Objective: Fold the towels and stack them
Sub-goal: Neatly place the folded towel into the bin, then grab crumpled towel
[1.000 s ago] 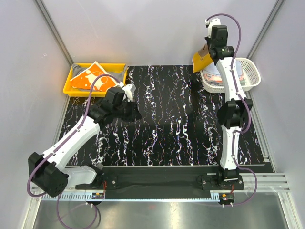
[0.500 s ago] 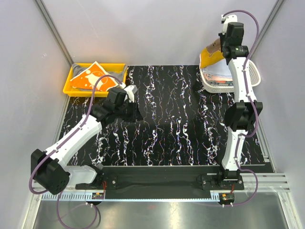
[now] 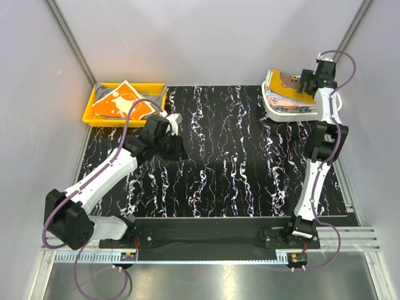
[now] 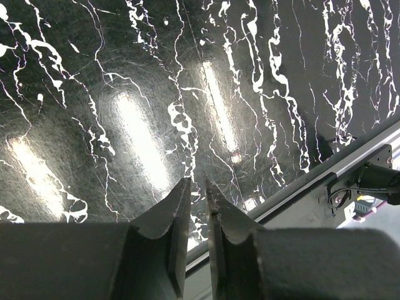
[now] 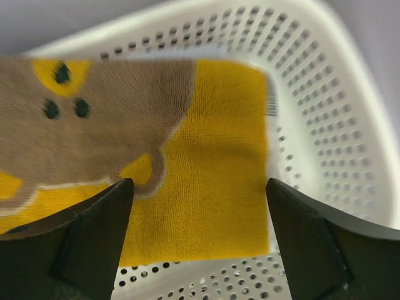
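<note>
Dropped: yellow towel (image 5: 219,175), aloft a second ago, now lying in white basket (image 5: 325,125); right gripper (image 5: 199,184) spread wide above it. Unchanged: left gripper (image 4: 198,184), narrow slit, empty, over black mat (image 4: 125,94).

Bare mat (image 3: 237,162) between tray (image 3: 94,119) and basket (image 3: 287,117)

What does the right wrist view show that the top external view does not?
Only the right wrist view: dark spots on the brown patch of the yellow towel, the holes in the basket wall. Only the top external view: the left gripper, the yellow tray holding an orange towel. Both: the yellow towel in the basket, the right gripper open over it.
</note>
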